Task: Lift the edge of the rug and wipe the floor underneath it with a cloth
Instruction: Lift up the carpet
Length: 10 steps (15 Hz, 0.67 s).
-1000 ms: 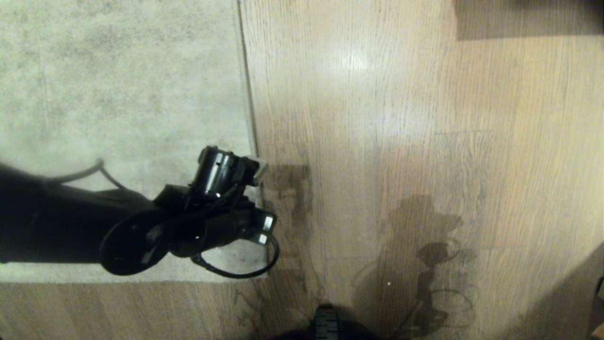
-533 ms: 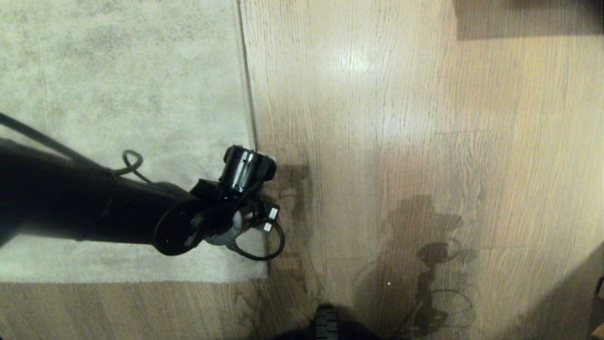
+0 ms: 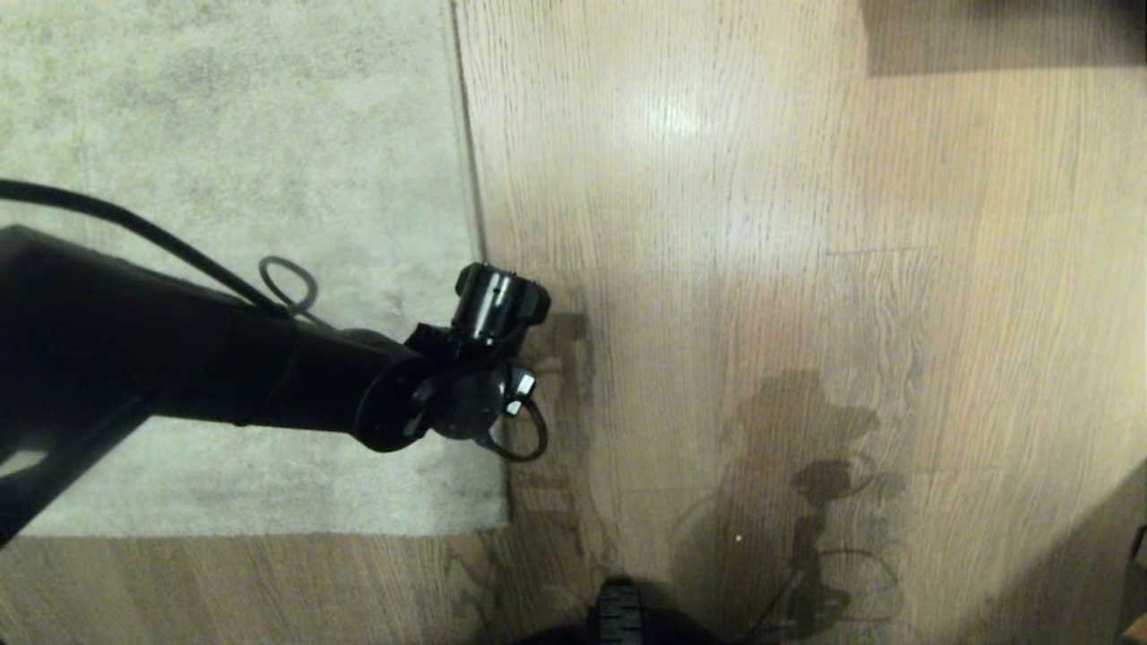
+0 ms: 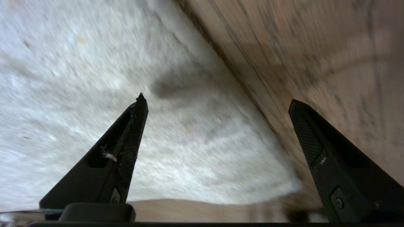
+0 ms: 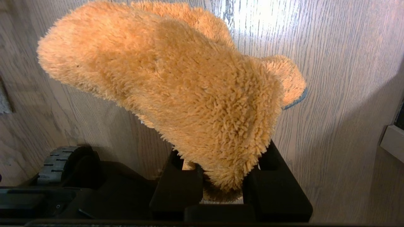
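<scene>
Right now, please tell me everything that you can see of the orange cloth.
The cloth is a soft, fluffy orange-yellow rag with a long shaggy pile, like microfibre. It is bunched into a thick lump. A thin grey-blue edge shows at one end. The right gripper is shut on its lower end, black fingers on either side, and holds it up. The wood floor lies behind it; whether the cloth touches the floor cannot be told. It does not show in the head view.
</scene>
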{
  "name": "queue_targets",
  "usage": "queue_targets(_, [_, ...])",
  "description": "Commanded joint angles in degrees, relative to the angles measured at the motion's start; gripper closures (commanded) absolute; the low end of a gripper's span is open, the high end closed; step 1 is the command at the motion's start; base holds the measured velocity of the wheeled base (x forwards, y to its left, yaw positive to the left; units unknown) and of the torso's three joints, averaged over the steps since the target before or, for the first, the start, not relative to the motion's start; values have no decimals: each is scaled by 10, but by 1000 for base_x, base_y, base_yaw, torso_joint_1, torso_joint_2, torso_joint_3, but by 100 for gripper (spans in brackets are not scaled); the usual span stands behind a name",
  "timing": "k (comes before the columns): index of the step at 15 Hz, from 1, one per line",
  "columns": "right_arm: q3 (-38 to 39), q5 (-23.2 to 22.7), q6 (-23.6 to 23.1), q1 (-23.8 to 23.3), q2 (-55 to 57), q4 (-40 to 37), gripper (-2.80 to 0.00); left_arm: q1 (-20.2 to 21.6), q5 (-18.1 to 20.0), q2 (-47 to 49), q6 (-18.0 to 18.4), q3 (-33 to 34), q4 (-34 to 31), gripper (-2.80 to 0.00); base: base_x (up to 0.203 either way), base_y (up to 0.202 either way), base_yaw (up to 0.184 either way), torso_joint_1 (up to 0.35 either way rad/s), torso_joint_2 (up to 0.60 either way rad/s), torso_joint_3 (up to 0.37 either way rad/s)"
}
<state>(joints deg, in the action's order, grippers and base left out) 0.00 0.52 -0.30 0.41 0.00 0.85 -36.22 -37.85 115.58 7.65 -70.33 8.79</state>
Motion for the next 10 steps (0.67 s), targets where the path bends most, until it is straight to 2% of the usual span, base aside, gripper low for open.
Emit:
queue_targets(1, [0,0,0,0,1,0,0,-1,-10,14,13,-12,0,-280,0,0,0,0,0,0])
queue_targets(5, [0,0,0,0,1,0,0,-5,-45,15,48,-22,-3,-280,0,0,0,0,0,0])
queue_targets(10, [0,0,0,0,1,0,0,-8,-59,1,56,-18,-33,-280,0,0,0,0,0,0])
